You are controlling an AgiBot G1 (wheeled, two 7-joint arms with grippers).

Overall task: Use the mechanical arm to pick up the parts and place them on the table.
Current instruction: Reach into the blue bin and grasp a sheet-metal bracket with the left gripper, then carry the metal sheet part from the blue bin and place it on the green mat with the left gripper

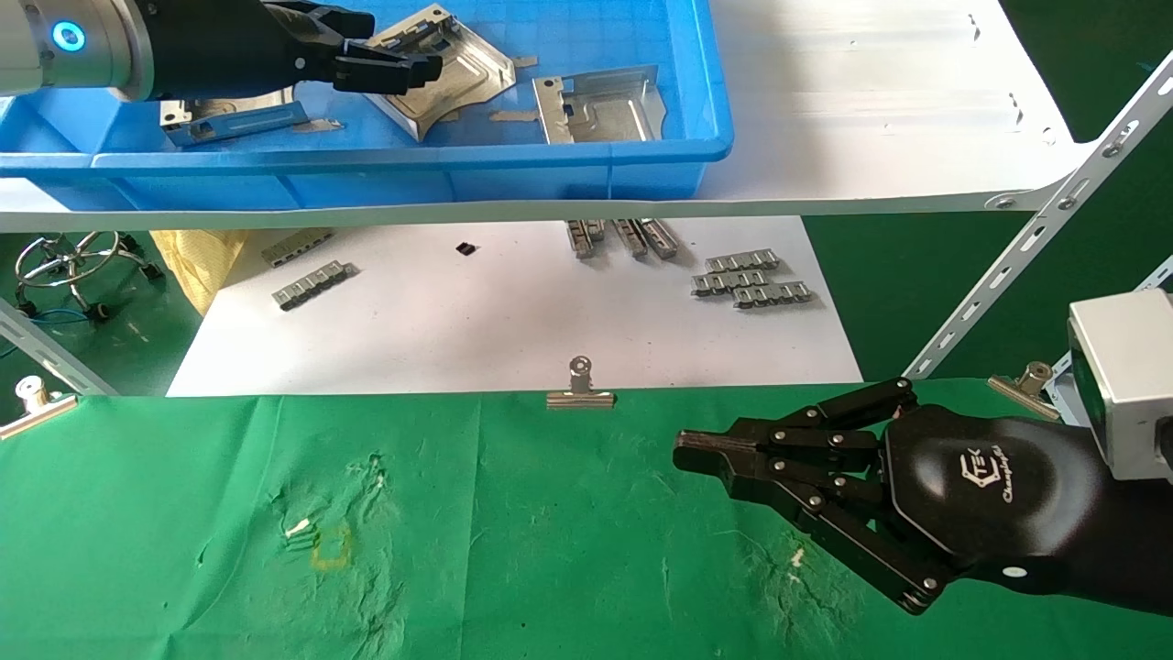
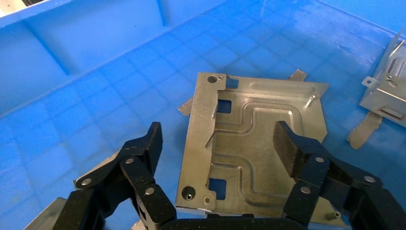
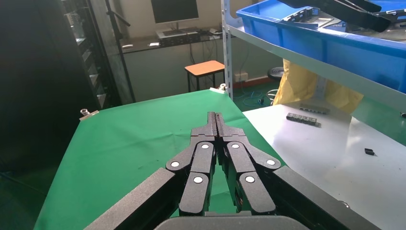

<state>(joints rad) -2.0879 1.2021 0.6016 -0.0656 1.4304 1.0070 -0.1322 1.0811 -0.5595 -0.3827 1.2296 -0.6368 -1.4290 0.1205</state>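
1. Left tool [image 1: 389, 60]: reaches into the blue bin [image 1: 641, 156] on the upper shelf. Its fingers [image 2: 143, 158] are spread wide either side of a part [image 2: 253, 143], pads short of the edges, gripping nothing.
2. Part under the tool: lies tilted in the bin, embossed channel facing up, one edge raised in the head view.
3. Other parts: one [image 1: 600, 110] beside it toward the right of the bin, another [image 1: 229, 119] largely under the left arm.
4. Right tool [image 1: 696, 454]: parked low over the green worktop [image 1: 183, 550], fingers pressed together, empty.
5. Worktop: no part on it yet.
6. Hazards, as judged: thin shiny sheet may slide or pivot when the pads close unevenly; the tilted part could skate off across the bin floor; a poor hold could drop it while clearing the bin wall.
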